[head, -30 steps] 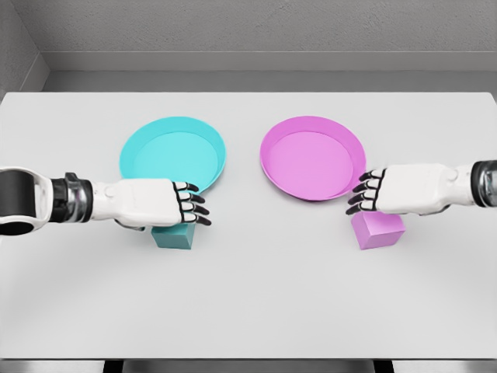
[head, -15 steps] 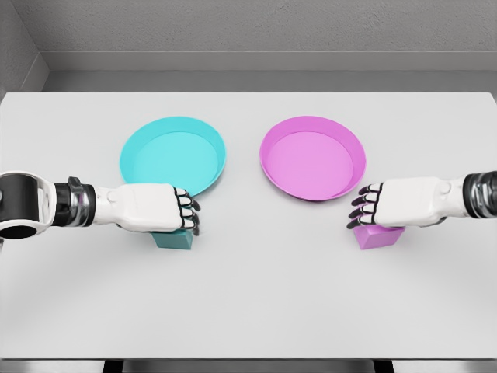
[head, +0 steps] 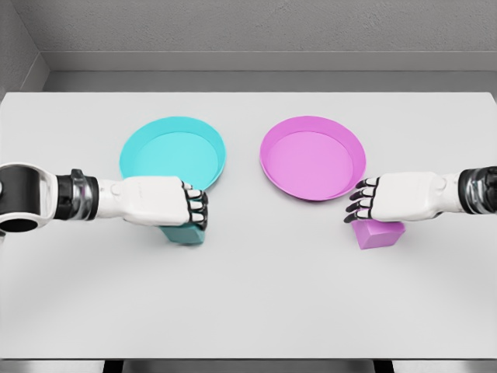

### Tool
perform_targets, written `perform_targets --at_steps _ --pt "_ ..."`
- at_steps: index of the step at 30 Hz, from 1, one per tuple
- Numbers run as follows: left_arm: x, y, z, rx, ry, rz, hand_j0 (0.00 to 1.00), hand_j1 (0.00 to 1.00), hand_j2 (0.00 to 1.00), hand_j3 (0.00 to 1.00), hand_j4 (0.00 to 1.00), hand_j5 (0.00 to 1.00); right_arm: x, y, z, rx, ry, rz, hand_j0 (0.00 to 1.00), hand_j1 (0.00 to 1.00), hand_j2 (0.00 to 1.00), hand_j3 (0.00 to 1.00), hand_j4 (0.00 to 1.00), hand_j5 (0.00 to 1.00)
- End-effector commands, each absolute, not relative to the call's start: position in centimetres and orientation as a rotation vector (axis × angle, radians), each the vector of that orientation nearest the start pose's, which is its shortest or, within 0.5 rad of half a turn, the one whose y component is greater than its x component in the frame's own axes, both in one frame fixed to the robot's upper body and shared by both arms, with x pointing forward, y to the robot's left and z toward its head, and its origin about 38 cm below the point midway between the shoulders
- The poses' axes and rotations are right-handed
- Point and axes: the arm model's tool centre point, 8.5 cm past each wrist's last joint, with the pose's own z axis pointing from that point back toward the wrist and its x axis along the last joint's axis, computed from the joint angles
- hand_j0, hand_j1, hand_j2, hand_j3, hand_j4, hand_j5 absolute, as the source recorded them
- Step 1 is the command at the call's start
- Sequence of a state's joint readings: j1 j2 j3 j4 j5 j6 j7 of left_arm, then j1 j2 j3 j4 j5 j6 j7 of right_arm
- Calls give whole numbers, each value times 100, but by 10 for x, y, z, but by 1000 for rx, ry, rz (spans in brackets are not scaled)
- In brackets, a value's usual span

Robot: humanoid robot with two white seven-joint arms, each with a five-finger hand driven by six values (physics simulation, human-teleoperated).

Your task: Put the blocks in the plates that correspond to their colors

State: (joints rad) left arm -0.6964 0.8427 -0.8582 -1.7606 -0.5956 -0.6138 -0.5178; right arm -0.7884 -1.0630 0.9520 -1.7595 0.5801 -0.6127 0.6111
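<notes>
Matte teal cube (head: 184,233), round teal plate (head: 172,152)

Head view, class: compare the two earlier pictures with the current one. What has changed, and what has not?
The left hand curled its fingers down over the teal block. The right hand bent its fingers above the pink block, grasp unclear. The pink block remains on the table; teal plate and pink plate unchanged.

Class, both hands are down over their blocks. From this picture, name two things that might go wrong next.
1. The left hand covers most of the teal block, with fingers curled over its far edge; a shallow grip might slip on lifting.
2. The pink block sits close to the pink plate; the right hand might clip the plate's rim in carrying it across.
</notes>
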Motion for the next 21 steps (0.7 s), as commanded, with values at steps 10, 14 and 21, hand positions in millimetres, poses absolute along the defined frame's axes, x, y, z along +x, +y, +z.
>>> perform_targets --at_steps 10,14,21 --pt "398 231 234 -424 1780 2891 48 48 48 48 48 48 370 -283 201 493 1097 -3142 100 100 100 100 100 100" --pt "424 259 243 -565 1867 2928 48 48 48 48 48 48 370 -282 201 492 1099 -3141 63 63 63 63 63 63" --pt "451 281 235 -639 1964 2993 48 48 48 48 48 48 371 -282 201 494 1101 -3142 51 51 51 51 51 51"
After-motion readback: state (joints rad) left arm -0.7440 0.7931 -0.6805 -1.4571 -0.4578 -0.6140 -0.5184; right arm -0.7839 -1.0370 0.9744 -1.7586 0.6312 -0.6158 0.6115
